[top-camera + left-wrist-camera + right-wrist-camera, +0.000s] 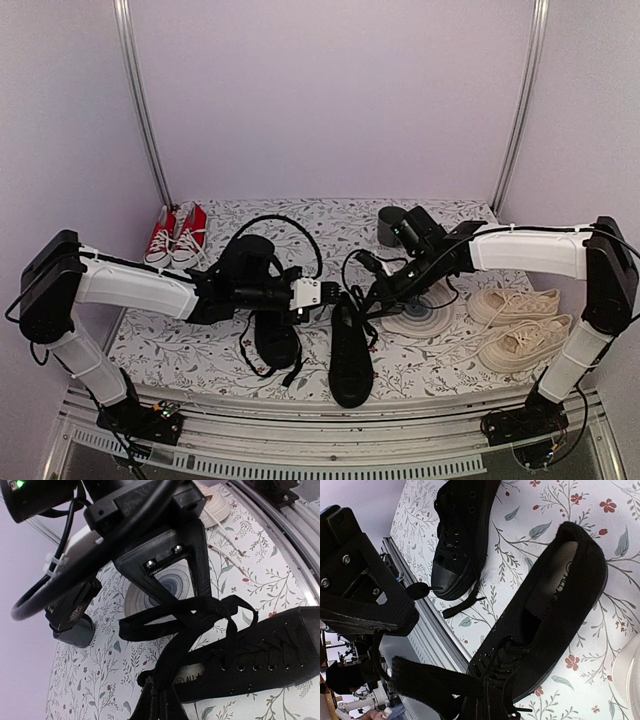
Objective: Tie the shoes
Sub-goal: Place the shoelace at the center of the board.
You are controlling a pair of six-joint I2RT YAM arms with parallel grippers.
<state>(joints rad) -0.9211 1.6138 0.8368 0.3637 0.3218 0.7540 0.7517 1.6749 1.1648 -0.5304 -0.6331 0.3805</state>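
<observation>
Top external view showed both black shoes (350,355) near the table's (440,365) front edge, the left one (274,338) under the left arm, little free room between them. Left gripper (330,293) and right gripper (366,296) met almost touching above the right shoe, each clenched on a black lace (165,620) hanging in slack loops. Red sneakers (176,236) sat at the back left, cream sneakers (520,325) at right, a swirled disc (425,315) beside the right arm, a grey cup (390,228) behind
</observation>
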